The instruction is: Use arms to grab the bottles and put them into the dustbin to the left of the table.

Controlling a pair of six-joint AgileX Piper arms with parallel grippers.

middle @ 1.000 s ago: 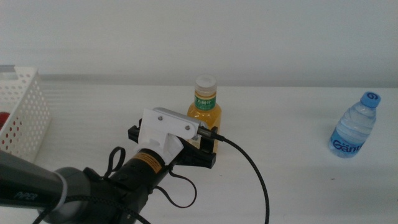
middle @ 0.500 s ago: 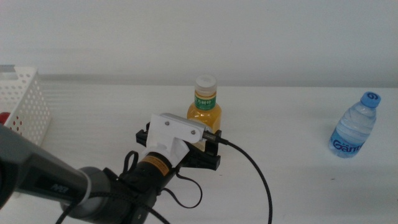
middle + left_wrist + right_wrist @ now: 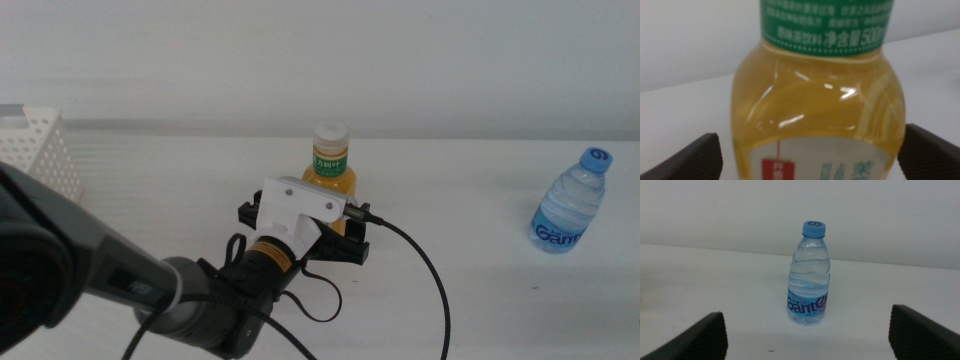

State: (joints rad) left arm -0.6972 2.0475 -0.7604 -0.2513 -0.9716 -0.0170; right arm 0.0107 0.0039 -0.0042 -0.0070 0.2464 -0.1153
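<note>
An orange juice bottle (image 3: 331,163) with a white cap and green label stands upright at mid-table. My left gripper (image 3: 318,222) reaches it from the near left, open, with one black jaw on each side of the bottle's lower body; the white gripper plate hides the bottle's base. The left wrist view is filled by the juice bottle (image 3: 816,100) standing between the jaws of the left gripper (image 3: 812,150). A small clear water bottle (image 3: 570,203) with a blue cap stands far right. My right gripper (image 3: 806,325) is open and some way short of the water bottle (image 3: 809,285). The white perforated dustbin (image 3: 38,150) sits at the left edge.
The left arm's thick black cable (image 3: 425,275) loops over the white table (image 3: 470,170) to the right of the gripper. The arm's dark body (image 3: 70,270) covers the lower left of the middle view and part of the dustbin.
My left gripper has moved forward and to the right, closing in until its jaws flank the juice bottle. The arm now covers more of the dustbin. Both bottles stand where they were.
</note>
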